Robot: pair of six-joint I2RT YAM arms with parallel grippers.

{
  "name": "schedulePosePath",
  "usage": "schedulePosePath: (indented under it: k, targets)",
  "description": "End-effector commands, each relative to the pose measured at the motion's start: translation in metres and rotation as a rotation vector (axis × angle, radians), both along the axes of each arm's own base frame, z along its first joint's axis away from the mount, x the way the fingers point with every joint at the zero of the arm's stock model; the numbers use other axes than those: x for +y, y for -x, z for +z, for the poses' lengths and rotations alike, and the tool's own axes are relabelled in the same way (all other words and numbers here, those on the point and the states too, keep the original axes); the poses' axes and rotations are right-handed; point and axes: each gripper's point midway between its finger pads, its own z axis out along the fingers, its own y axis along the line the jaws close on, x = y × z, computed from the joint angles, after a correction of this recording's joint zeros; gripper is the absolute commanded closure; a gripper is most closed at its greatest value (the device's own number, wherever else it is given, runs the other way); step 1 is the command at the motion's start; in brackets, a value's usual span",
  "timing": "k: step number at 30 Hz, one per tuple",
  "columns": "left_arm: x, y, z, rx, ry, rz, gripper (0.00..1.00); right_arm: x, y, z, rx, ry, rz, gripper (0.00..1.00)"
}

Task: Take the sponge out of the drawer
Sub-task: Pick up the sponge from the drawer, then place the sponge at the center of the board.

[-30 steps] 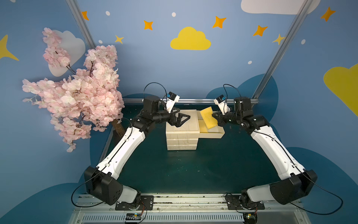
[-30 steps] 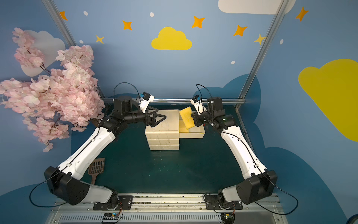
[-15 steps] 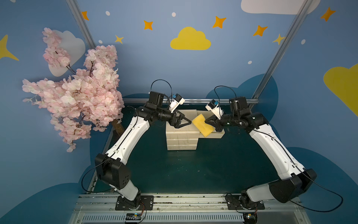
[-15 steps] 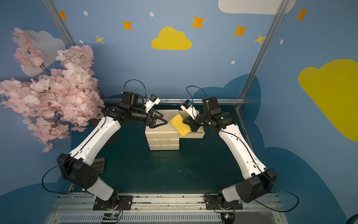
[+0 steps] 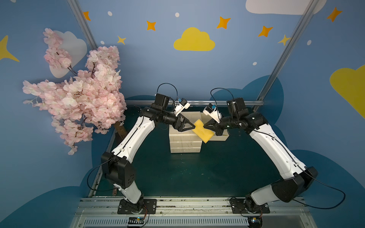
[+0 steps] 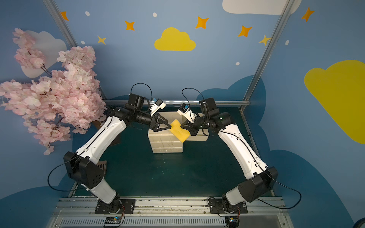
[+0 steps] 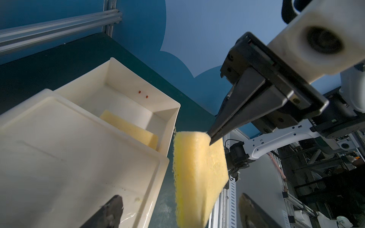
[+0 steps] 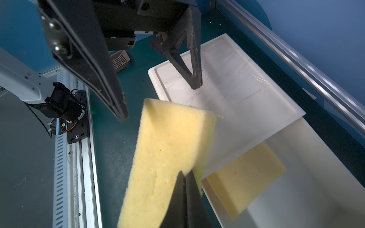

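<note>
A yellow sponge (image 5: 203, 131) (image 6: 178, 130) hangs in the air over the front corner of the cream drawer unit (image 5: 184, 145). My right gripper (image 5: 205, 126) (image 8: 185, 174) is shut on one end of it. My left gripper (image 5: 193, 127) (image 7: 179, 207) is open, one finger on each side of the sponge's (image 7: 197, 173) other end, with gaps showing. Seen from the right wrist, the left fingers (image 8: 120, 110) straddle the sponge's (image 8: 167, 150) far edge. The top drawer (image 5: 219, 138) (image 7: 173, 110) is pulled open to the right, and a second yellow sponge (image 7: 130, 128) (image 8: 246, 177) lies flat inside.
A pink blossom tree (image 5: 79, 98) fills the left side, its trunk by the left arm. A brown slotted scoop (image 6: 101, 165) lies on the green mat (image 5: 197, 173) near the left arm's base. An aluminium rail (image 5: 197, 102) runs behind the drawer unit.
My right gripper has carried the sponge from above the open drawer leftward and lower, over the unit's corner. My left gripper has reached right until its fingers flank the sponge, and they have narrowed slightly.
</note>
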Motion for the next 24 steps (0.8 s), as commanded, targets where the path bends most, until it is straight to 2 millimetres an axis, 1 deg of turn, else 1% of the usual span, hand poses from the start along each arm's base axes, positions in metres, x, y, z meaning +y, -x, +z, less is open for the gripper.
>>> schedulePosePath:
  k: [1,4,6,9,13,14,16,18,19,21,23,24]
  targets:
    - [-0.004,0.009,-0.001,0.035,0.005,-0.05,0.14,0.002,0.005,0.005,-0.002,0.008,0.02,1.0]
    - [-0.008,0.013,-0.002,0.039,0.014,-0.07,0.18,0.005,0.003,0.003,-0.005,0.021,0.02,1.0]
    - [-0.01,0.014,-0.005,0.046,0.006,-0.076,0.24,0.006,0.002,0.003,-0.009,0.022,0.02,1.0]
    - [-0.012,0.015,-0.007,0.06,0.004,-0.083,0.41,0.01,0.001,0.005,-0.012,0.015,0.029,1.0]
    - [-0.014,0.017,-0.009,0.073,0.008,-0.089,0.73,0.014,-0.003,0.004,-0.02,0.02,0.029,1.0]
    - [-0.014,0.017,-0.009,0.073,0.006,-0.087,0.79,0.014,-0.004,0.005,-0.022,0.019,0.028,1.0]
    - [-0.015,0.018,-0.011,0.075,0.004,-0.086,0.88,0.015,-0.006,0.005,-0.027,0.016,0.022,1.0]
    - [-0.016,0.019,-0.011,0.069,0.0,-0.079,0.93,0.014,-0.011,0.006,-0.041,0.015,-0.004,1.0]
    - [-0.016,0.018,-0.011,0.065,0.002,-0.075,0.94,0.014,-0.015,0.006,-0.05,0.016,-0.022,0.93]
    - [-0.016,0.019,-0.01,0.058,0.009,-0.067,0.96,0.01,-0.025,0.006,-0.076,0.02,-0.078,0.86]
    - [-0.017,0.017,-0.008,0.05,0.018,-0.046,0.98,0.004,-0.036,0.009,-0.116,0.017,-0.15,0.71]
    - [-0.016,0.016,-0.008,0.048,0.022,-0.035,0.98,0.0,-0.041,0.011,-0.137,0.015,-0.187,0.66]
